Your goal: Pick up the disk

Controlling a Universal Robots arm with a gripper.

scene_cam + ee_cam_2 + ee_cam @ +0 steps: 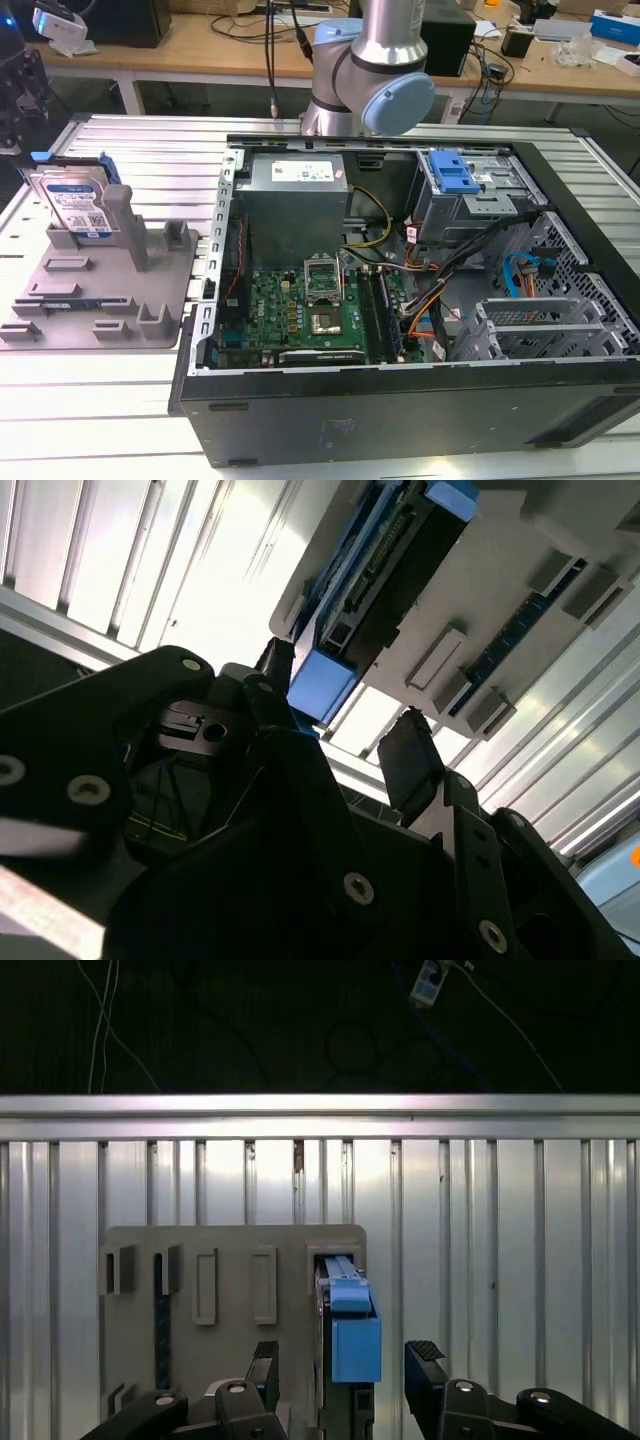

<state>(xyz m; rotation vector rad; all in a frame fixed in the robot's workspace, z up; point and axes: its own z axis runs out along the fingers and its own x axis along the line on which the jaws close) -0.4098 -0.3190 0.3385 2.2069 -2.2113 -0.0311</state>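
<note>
Disk base hidden in grey holder

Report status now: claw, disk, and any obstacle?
Claw open, lined up on the disk, one finger to each side, no contact seen. Disk upright in grey holder tray. Nothing between claw and disk.

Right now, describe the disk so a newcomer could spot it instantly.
Find the open computer case; on the exterior view's left of it lies a grey holder tray. The disk stands upright in it: silver, white-and-blue label, blue side rails, unlike the tray's plain grey posts.
</note>
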